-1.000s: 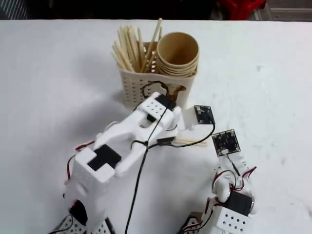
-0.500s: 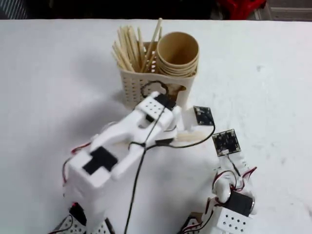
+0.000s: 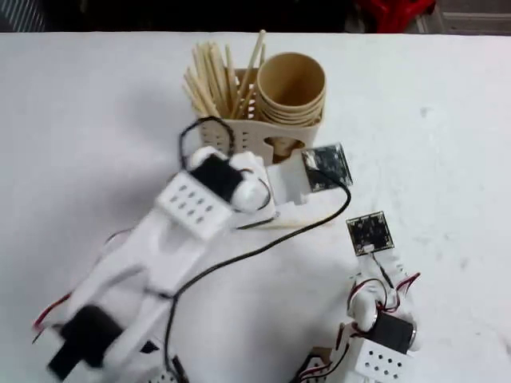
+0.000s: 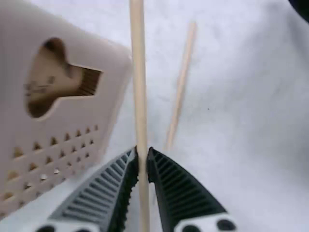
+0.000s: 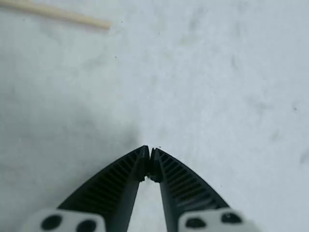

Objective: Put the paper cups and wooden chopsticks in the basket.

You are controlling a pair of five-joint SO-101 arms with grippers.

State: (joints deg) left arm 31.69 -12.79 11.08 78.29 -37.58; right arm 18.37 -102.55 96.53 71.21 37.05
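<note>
Nearly done: one chopstick gripped, one more on the table.

The basket (image 3: 249, 132) stands at the far middle of the table (image 3: 431, 120). It holds a stack of paper cups (image 3: 291, 88) in its right side and a bundle of chopsticks (image 3: 211, 80) standing on end in its left side. No cup lies loose on the table, so the cups look finished. The left gripper (image 4: 142, 157) sits just near of the basket's front wall, its jaws pinched narrow on a single chopstick (image 4: 139, 87). That stick runs out past the basket's corner and is not yet inside. A loose chopstick (image 4: 179, 92) lies flat on the table just to the right, close to the basket, and remains to be picked up. The right gripper (image 5: 148, 152) hangs over bare table at the near right, jaws closed on nothing.
</note>
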